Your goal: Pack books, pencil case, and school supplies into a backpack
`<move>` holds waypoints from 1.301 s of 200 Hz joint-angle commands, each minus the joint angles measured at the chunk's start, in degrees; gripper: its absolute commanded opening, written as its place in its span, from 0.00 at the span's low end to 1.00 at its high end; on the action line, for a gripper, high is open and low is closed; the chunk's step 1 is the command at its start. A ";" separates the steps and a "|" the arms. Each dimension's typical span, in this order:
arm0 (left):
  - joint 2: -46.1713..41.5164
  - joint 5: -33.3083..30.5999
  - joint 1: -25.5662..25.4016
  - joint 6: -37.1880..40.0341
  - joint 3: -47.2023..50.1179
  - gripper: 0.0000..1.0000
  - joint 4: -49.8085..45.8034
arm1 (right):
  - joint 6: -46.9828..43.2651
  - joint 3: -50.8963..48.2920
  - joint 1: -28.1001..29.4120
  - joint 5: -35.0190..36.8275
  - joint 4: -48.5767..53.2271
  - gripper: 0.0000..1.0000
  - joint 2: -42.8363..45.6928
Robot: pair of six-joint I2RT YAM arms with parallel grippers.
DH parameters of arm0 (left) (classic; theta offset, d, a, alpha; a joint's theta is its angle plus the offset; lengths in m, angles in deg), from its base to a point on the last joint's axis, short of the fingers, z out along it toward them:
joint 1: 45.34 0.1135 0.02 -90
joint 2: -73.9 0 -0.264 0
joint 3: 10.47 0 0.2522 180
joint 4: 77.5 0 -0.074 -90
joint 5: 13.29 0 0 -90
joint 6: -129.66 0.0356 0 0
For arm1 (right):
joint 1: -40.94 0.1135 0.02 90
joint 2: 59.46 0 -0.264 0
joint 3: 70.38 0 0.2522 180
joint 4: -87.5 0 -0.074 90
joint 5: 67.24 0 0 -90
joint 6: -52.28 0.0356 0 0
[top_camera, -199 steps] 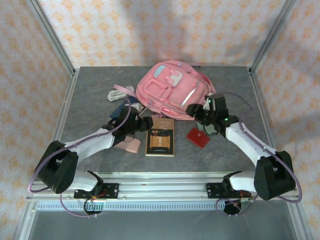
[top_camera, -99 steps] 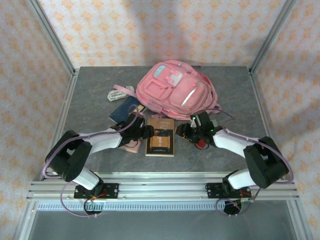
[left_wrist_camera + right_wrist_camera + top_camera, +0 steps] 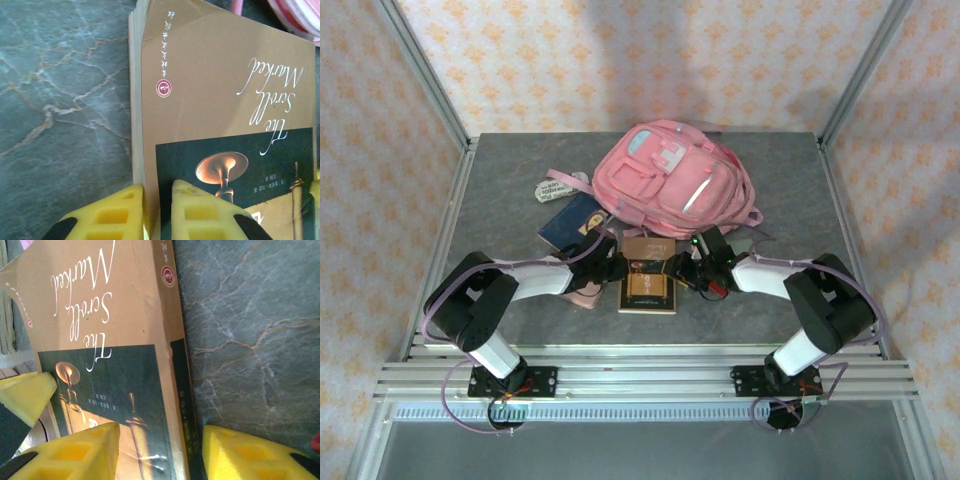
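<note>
Two-sided grasp of the brown book (image 3: 648,278), near the tabletop's (image 3: 500,205) front edge below the backpack (image 3: 670,180): left gripper (image 3: 620,268) narrowly parted astride its left edge, right gripper (image 3: 682,272) spread across its spine; next, probably pinch and lift

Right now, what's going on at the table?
The brown book is being worked from both sides. The left jaws sit nearly together across its left edge; the right jaws stand wide across its right edge. It is not yet in the pink backpack; the navy book lies apart to the left.
</note>
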 commanded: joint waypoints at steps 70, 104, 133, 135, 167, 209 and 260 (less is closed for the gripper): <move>3.08 2.67 -2.06 -0.35 2.05 0.05 -2.47 | 4.56 -3.32 3.12 -11.93 -24.29 0.43 4.45; 1.59 2.71 -2.19 -0.99 2.61 0.05 -1.89 | 2.39 -2.27 3.12 -7.64 -18.37 0.36 2.54; -2.68 1.09 -2.19 -1.96 3.18 0.25 -1.72 | 3.11 -2.89 3.12 -8.92 -19.25 0.08 0.94; -3.08 0.98 -2.19 -2.00 3.25 0.27 -1.69 | 3.01 -2.85 3.12 -8.87 -19.05 0.08 1.07; -11.08 -1.05 -1.29 -2.54 3.27 0.48 -1.56 | -0.84 -0.11 2.97 -8.81 -13.28 0.00 6.07; -23.27 1.30 4.39 -2.46 3.26 0.67 0.70 | -6.43 4.01 -0.31 -11.89 -5.80 0.00 14.64; -31.89 13.72 11.43 -2.69 4.04 0.80 10.30 | -8.61 8.27 -5.04 -19.78 -5.11 0.00 21.91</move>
